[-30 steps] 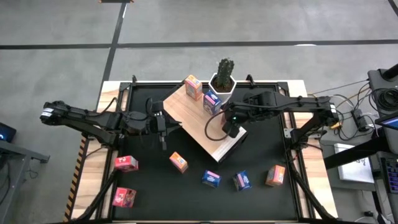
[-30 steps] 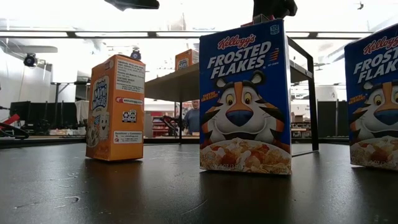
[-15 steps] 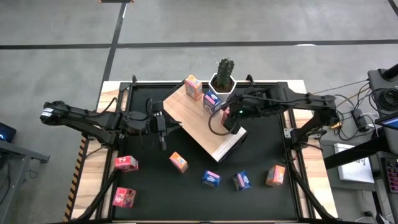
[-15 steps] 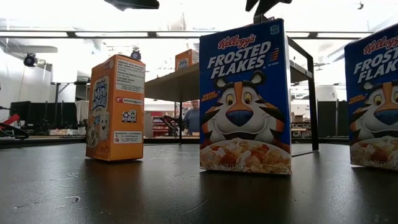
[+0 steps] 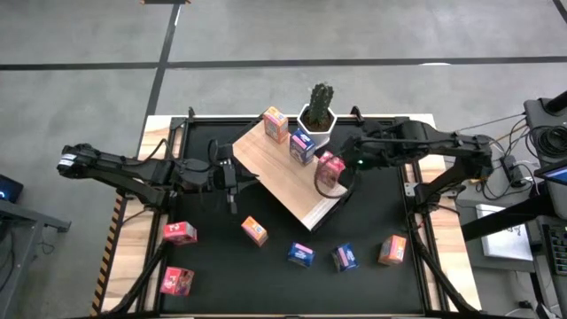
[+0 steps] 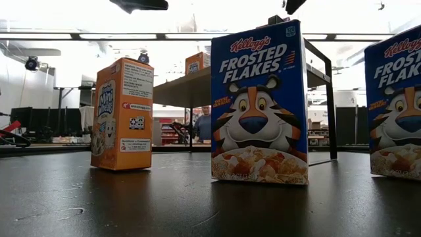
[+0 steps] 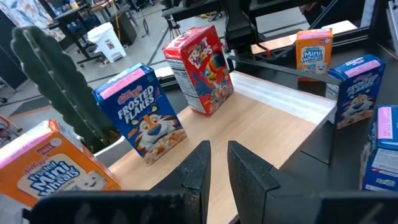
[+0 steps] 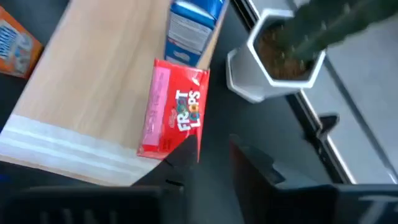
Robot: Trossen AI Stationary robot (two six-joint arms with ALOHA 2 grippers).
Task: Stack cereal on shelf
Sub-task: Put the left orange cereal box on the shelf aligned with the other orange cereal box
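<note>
3 cereal boxes (image 5: pixel 302 147) stand on the shelf (image 5: pixel 275 175), cactus (image 5: pixel 318 113) behind.

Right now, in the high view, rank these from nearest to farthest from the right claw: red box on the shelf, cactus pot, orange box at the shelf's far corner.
1. Red box: beside the right claw, on the shelf.
2. Cactus pot: behind the shelf.
3. Orange box: far corner, toward the left arm's side.

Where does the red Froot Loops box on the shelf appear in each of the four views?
High view: red Froot Loops box on the shelf's right edge.
Low view: not visible.
Left wrist view: upright on the board.
Right wrist view: centre.
Shared landmark: the blue Frosted Flakes box beside it.
</note>
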